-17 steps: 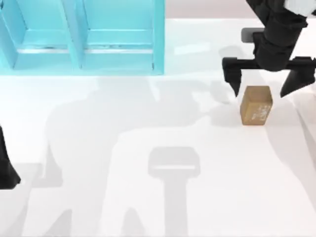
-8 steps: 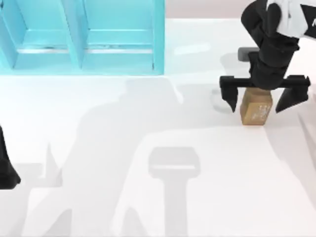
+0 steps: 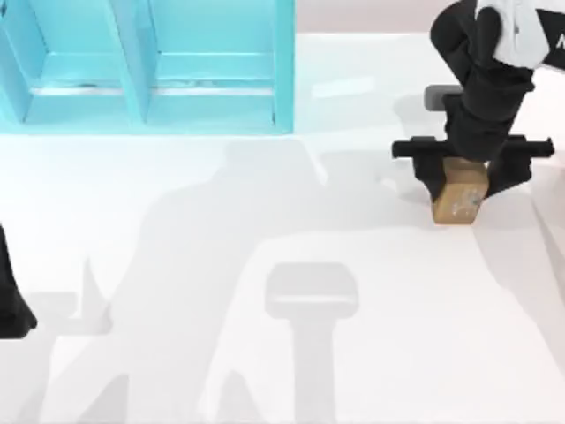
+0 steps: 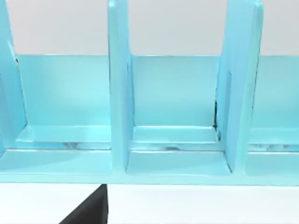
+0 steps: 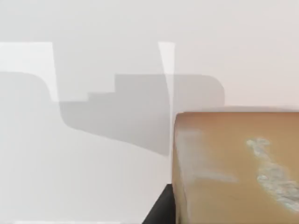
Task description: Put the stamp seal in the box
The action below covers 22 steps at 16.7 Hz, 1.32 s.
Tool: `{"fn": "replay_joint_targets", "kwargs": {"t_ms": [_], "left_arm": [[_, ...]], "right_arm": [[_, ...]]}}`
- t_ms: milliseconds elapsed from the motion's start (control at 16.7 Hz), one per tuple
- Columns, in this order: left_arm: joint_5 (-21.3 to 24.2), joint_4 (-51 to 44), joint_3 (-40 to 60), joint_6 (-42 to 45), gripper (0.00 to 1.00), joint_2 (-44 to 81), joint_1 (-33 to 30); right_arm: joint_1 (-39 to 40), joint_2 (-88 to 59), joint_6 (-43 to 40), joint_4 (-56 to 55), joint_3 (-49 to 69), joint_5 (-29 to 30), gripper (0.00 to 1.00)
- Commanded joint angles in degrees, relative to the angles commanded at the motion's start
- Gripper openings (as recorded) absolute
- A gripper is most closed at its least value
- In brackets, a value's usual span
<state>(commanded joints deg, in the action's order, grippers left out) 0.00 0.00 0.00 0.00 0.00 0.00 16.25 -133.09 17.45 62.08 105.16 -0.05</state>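
The stamp seal (image 3: 459, 205), a golden-brown block with a whitish pattern on one face, rests on the white table at the right. My right gripper (image 3: 465, 190) has come down over it. One dark finger presses each side of the block, so the gripper is shut on it. In the right wrist view the stamp seal (image 5: 238, 168) looms close, with a dark finger edge beside it. The box (image 3: 282, 79) is turquoise with upright dividers and stands at the back left; its compartments (image 4: 175, 135) face the left wrist camera. My left arm (image 3: 11, 305) is parked at the left edge.
The white table (image 3: 265, 371) stretches open between the seal and the box, crossed only by grey shadows. The box's right wall (image 3: 284, 106) is the nearest part of it to the seal.
My right gripper has dropped lower over the stamp seal and its fingers have drawn in from wide apart until they touch the block's sides. The left arm has stayed put.
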Motion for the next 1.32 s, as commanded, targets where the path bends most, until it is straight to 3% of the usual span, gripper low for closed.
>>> {"fn": "replay_joint_targets", "kwargs": {"t_ms": [300, 360, 960, 1320], "left_arm": [[0.0, 0.0, 0.0, 0.0, 1.00, 0.0, 0.0], [0.0, 0.0, 0.0, 0.0, 1.00, 0.0, 0.0], [0.0, 0.0, 0.0, 0.0, 1.00, 0.0, 0.0], [0.0, 0.0, 0.0, 0.0, 1.00, 0.0, 0.0]], "right_arm": [[0.0, 0.0, 0.0, 0.0, 0.0, 0.0, 0.02], [0.0, 0.0, 0.0, 0.0, 0.0, 0.0, 0.00], [-0.2, 0.0, 0.0, 0.9, 1.0, 0.1, 0.00], [-0.3, 0.8, 0.0, 15.9, 14.4, 0.0, 0.00]]}}
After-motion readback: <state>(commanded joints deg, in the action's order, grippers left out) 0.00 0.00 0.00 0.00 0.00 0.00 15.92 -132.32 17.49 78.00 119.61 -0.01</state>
